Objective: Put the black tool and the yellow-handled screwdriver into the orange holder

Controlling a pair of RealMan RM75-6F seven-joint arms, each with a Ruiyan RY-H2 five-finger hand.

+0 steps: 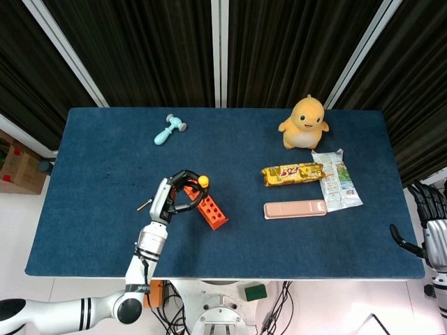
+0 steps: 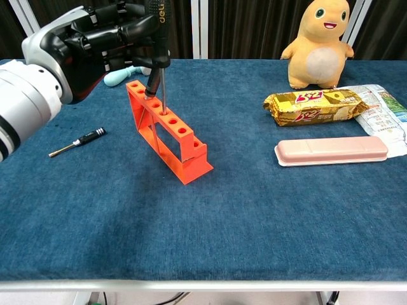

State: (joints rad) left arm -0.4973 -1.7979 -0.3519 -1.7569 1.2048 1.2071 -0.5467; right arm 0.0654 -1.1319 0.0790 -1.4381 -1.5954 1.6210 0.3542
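My left hand [image 2: 105,38] grips the yellow-handled screwdriver [image 2: 163,89] upright over the orange holder [image 2: 166,130]. Its thin shaft points down at a hole in the holder's top row. The tip is at or just inside that hole. From the head view only the yellow handle end [image 1: 203,181] shows, above the holder [image 1: 209,210] and beside my left hand [image 1: 170,200]. A slim black tool [image 2: 79,141] lies flat on the cloth left of the holder and only its copper-coloured shaft shows from above. A short black-handled piece [image 2: 151,84] leans in a hole near the holder's far end. My right hand [image 1: 434,230] hangs off the table's right edge, holding nothing.
A light blue toy hammer [image 2: 121,73] lies behind the holder. To the right are a yellow plush duck [image 2: 318,41], a snack bar [image 2: 310,106], a printed packet [image 2: 388,111] and a pink case [image 2: 332,150]. The blue table [image 2: 210,222] has bare cloth in front.
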